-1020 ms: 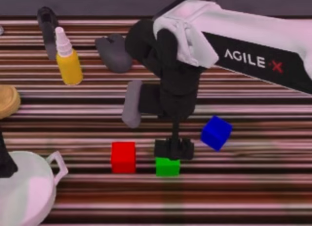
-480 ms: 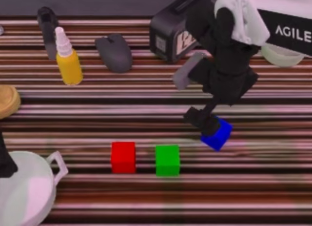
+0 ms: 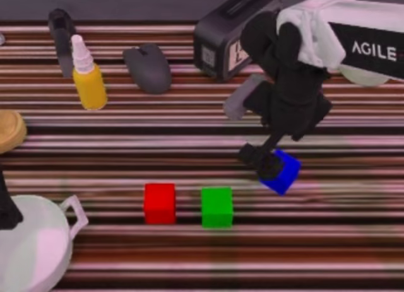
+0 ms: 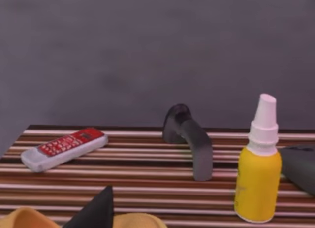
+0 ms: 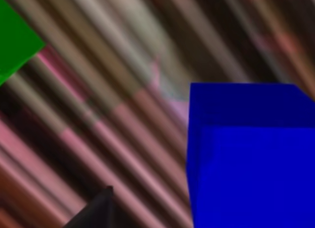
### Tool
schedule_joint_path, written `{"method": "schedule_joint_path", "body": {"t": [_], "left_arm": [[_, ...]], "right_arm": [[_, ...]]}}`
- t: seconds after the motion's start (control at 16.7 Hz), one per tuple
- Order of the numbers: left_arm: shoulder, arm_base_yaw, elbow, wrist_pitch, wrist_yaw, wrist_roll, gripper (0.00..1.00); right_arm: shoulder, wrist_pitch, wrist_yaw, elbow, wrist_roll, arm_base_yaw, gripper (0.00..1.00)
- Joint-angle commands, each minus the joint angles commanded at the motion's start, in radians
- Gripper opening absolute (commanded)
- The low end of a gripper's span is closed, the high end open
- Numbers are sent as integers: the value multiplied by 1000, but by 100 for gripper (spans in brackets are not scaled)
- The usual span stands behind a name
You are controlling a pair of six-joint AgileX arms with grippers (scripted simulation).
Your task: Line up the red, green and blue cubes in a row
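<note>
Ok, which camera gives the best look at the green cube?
The top view: the green cube shows whole there, beside the red cube, with the right gripper away over the blue cube. The right wrist view catches only a corner of it. The left wrist view misses it.

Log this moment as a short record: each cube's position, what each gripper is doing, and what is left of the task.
red cube: on the table, at the left of the pair
green cube: beside the red one, apart from it, level with it
blue cube: farther right and farther back, turned askew, out of line
right gripper: still above the blue cube, on its way down; no grip yet
left gripper: parked at the table's left, near the white pot
remaining: blue cube not yet in the row
</note>
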Motion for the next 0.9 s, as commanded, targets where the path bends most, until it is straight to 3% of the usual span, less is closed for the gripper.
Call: {"method": "schedule_joint_path", "body": {"t": [0.36,0.66,0.9], "left_arm": [[0,0,0,0,0,0,100],[0,0,0,0,0,0,100],[0,0,0,0,0,0,100]], "right_arm": [[83,212,1,-126,1,0,100],[92,231,1,-139,1,0,100],[92,231,1,-139,1,0,70]]}}
